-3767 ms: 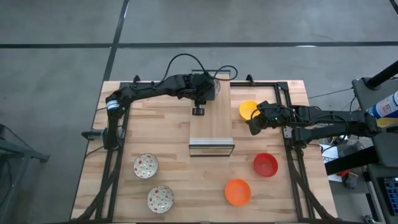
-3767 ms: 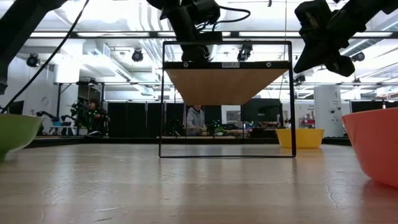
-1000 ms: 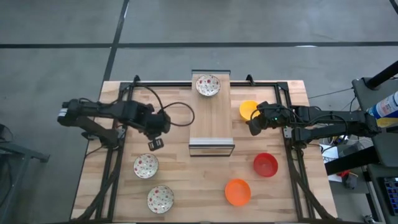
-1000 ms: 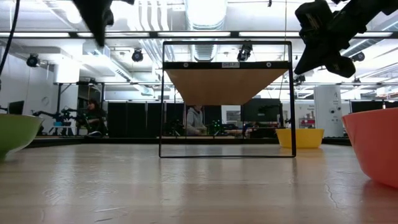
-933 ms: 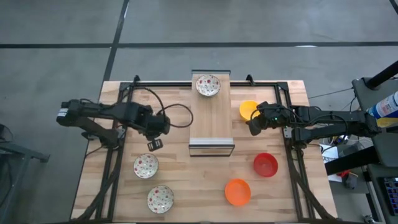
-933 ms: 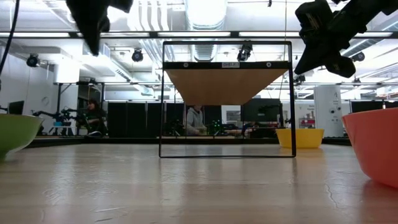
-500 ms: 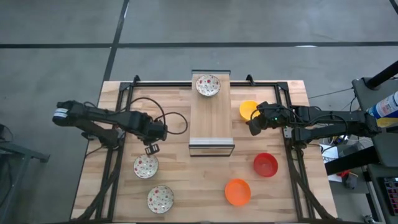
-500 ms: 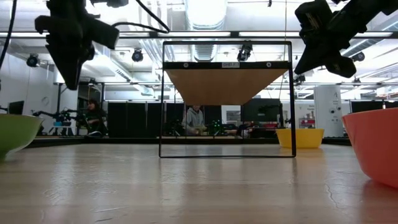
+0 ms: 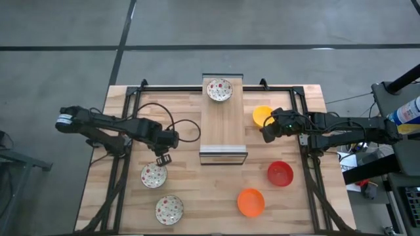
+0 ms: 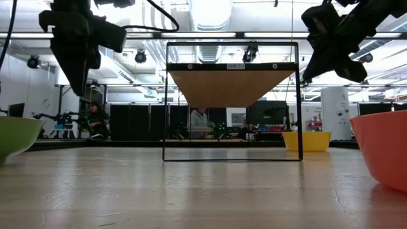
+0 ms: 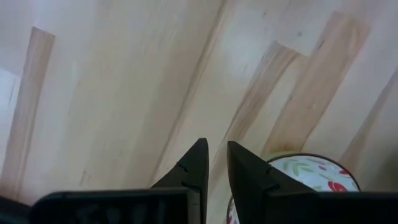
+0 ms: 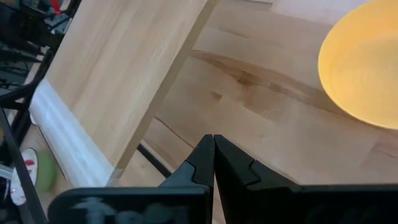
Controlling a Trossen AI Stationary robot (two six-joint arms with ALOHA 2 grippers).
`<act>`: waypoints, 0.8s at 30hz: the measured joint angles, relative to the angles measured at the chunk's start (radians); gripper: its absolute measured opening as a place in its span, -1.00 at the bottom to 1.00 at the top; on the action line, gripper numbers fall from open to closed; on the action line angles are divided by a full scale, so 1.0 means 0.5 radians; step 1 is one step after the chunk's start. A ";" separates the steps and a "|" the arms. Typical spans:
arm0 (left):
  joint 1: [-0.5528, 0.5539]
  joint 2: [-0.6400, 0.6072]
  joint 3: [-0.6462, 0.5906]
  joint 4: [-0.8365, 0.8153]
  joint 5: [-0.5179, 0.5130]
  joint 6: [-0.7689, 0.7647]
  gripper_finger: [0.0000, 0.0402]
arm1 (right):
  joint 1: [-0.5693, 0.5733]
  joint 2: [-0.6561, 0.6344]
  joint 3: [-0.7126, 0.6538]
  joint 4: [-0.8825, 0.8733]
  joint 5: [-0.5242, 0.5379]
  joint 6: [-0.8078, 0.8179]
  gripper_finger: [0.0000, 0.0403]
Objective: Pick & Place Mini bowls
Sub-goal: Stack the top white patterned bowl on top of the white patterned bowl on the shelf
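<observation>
Mini bowls in six spots: one speckled bowl (image 9: 219, 90) on the far end of the wooden board (image 9: 222, 134); two more speckled, one (image 9: 153, 175) just under the left gripper (image 9: 162, 159), another (image 9: 169, 209) nearer the front edge; yellow bowl (image 9: 260, 116) beside the right gripper (image 9: 268, 133); red bowl (image 9: 280, 174) and orange bowl (image 9: 251, 202) on the right half of the table (image 9: 190, 196).

Probably light and rigid, smooth-glazed or plastic, so likely slippery; best pinched at the rim, one finger inside, one outside. Possibly breakable if ceramic, so worth setting down gently.

All bowls apparently empty; board carrying just the one bowl.

Left gripper (image 11: 214, 163) empty, fingers slightly parted, hovering at the rim of the nearest speckled bowl (image 11: 298, 180). Right gripper (image 12: 213, 155) pressed shut on nothing, hanging above the table near the yellow bowl (image 12: 364, 68).
</observation>
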 joint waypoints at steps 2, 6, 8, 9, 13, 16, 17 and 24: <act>0.000 0.000 0.000 -0.001 0.006 -0.001 -0.74 | 0.000 0.000 0.000 0.009 -0.001 -0.001 -0.96; 0.000 0.000 0.000 0.003 0.008 -0.037 -0.74 | 0.000 -0.001 0.000 0.009 0.001 -0.010 -0.96; 0.000 0.001 0.000 0.027 0.019 -0.054 -0.74 | 0.000 -0.001 0.000 0.009 0.001 -0.011 -0.96; 0.000 0.001 0.000 0.039 0.036 -0.054 -0.74 | 0.000 -0.001 0.000 0.008 0.001 -0.014 -0.96; 0.000 0.001 -0.001 0.056 0.098 -0.059 -0.74 | 0.005 -0.001 0.000 0.009 -0.016 0.009 -0.96; 0.000 0.002 -0.039 0.137 0.178 -0.038 -0.74 | 0.008 -0.001 0.000 0.011 -0.016 0.011 -0.96; 0.000 0.002 -0.057 0.150 0.203 -0.025 -0.74 | 0.008 -0.001 0.000 0.009 -0.016 0.009 -0.96; 0.000 0.002 -0.205 0.202 0.299 -0.016 -0.74 | 0.012 -0.001 0.000 0.010 -0.014 0.009 -0.96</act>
